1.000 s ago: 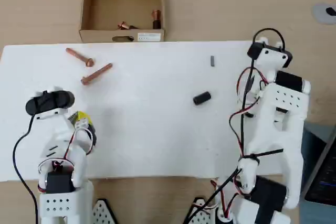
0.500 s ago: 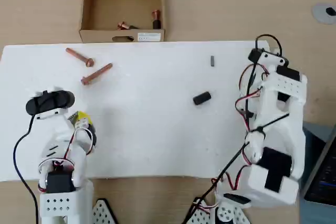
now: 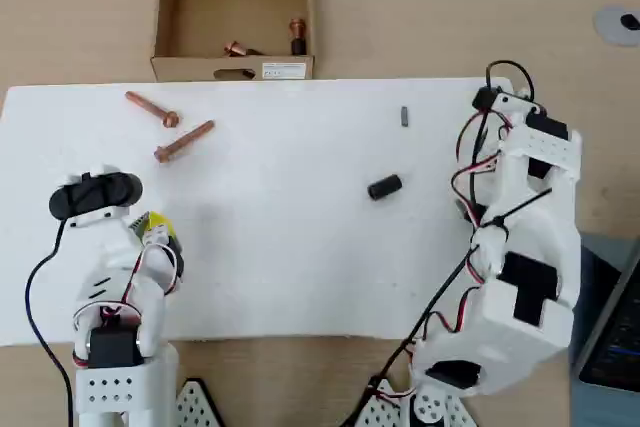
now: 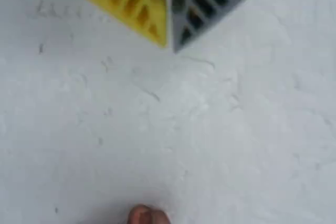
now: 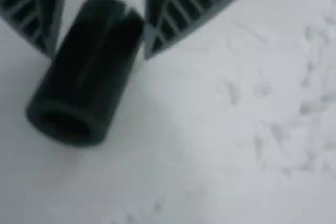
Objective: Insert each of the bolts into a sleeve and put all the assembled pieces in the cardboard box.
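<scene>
A black sleeve (image 5: pixel 84 98) lies on the white mat between the open fingers of my right gripper (image 5: pixel 97 51), which do not clamp it. From above, a black sleeve (image 3: pixel 384 187) rests mid-mat left of the right arm (image 3: pixel 525 207), whose body hides its fingers. A thinner dark sleeve (image 3: pixel 404 116) lies farther back. Two copper bolts (image 3: pixel 152 107) (image 3: pixel 184 141) lie at the back left. My left gripper (image 4: pixel 168 43) hovers shut and empty over bare mat, seen in the high view at the front left (image 3: pixel 152 229). A copper bolt end (image 4: pixel 148 216) shows at the picture's edge.
The cardboard box (image 3: pixel 165 17) stands behind the mat at the back left, with assembled copper-and-black pieces (image 3: pixel 296 35) lying inside. The white mat (image 3: pixel 290 257) covers most of the wooden table. A laptop corner (image 3: pixel 615 337) sits at the right edge.
The right arm has folded forward and down, its body shifting toward the mat's right edge. The left arm, bolts and sleeves have stayed put.
</scene>
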Controlling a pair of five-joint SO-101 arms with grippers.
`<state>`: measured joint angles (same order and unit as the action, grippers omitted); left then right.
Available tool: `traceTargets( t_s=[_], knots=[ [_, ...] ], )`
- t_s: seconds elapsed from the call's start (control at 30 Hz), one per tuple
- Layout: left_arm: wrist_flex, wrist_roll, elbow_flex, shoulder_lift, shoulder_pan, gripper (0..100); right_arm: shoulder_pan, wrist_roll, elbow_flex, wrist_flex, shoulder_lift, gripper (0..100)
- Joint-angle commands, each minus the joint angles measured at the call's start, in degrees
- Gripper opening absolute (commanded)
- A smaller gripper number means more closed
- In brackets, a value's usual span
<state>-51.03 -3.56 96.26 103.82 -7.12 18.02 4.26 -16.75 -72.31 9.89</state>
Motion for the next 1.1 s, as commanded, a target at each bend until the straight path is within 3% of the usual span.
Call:
traceTargets(
  t_s=[0.0,0.1,0.23,0.53,1.07],
  knots=[
    [0.3,-0.1,0.8,0.5,-0.5,0,1.1,-0.1,2.8,1.8,1.2,13.5],
    [0.3,-0.1,0.8,0.5,-0.5,0,1.1,-0.1,2.9,2.5,2.7,11.0],
    [0.3,-0.1,0.8,0.5,-0.4,0,0.7,-0.1,2.9,2.5,3.6,0.5],
    [0.3,0.2,0.8,0.5,-0.3,0,0.4,-0.4,3.7,1.9,-0.7,0.9],
    [0.2,0.3,0.8,0.5,1.4,0,-9.5,0.0,7.8,-15.4,-30.5,0.9]
  ],
)
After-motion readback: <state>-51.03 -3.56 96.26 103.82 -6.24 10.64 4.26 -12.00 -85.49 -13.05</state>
